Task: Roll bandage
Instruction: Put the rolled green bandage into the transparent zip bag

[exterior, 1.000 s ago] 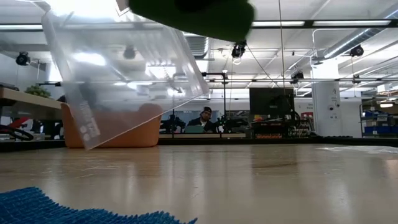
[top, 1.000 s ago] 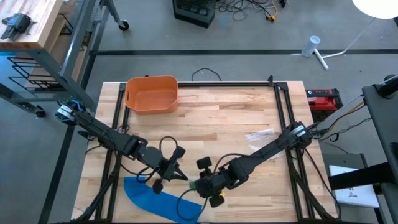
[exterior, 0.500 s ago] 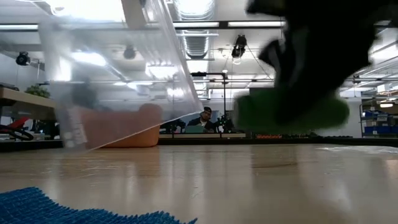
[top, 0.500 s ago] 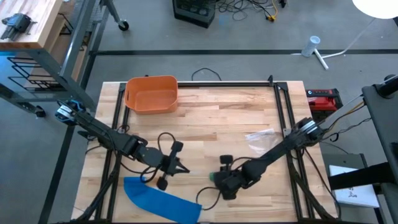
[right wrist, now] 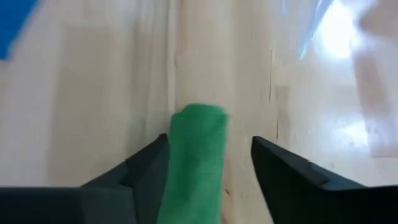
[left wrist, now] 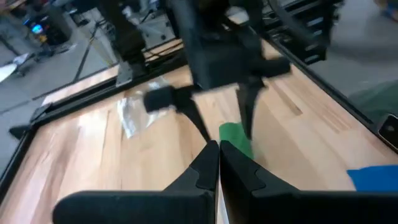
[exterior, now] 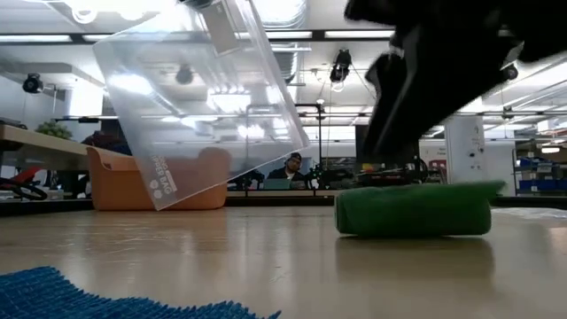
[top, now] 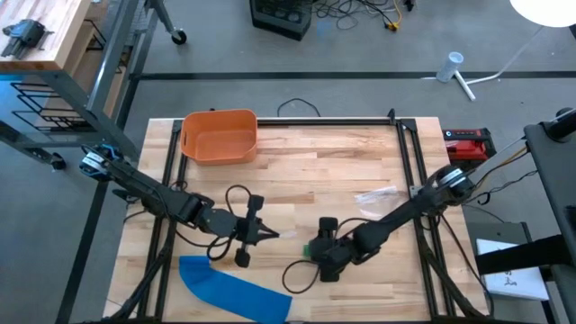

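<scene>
A rolled green bandage (exterior: 413, 209) lies on its side on the pale wooden worktop (top: 306, 171), toward the near edge and a little right of centre. The right gripper (top: 317, 255) stands directly over the roll, its two dark fingers (right wrist: 142, 177) spread apart on either side of it; in the right wrist view one finger is just beside the roll and the other stands clear of it, so the roll is released rather than clamped.

To the left, the left gripper (top: 270, 236) points across the worktop toward the green roll, near it but apart. Its fingers (left wrist: 205, 167) are pressed flat together, and a clear plastic sheet (exterior: 202, 97) hangs tilted beneath that arm in the low view; whether the fingers pinch the sheet cannot be told.

A blue textured mat (top: 236, 291) lies at the near-left edge of the worktop, apart from both grippers. An orange plastic bin (top: 219, 135) sits at the far-left corner, well apart from the roll. A crumpled clear plastic wrapper (top: 375, 195) rests on the right side of the worktop, beside the right arm. In the low view a person (exterior: 290, 172) shows far off in the room behind the worktop.
</scene>
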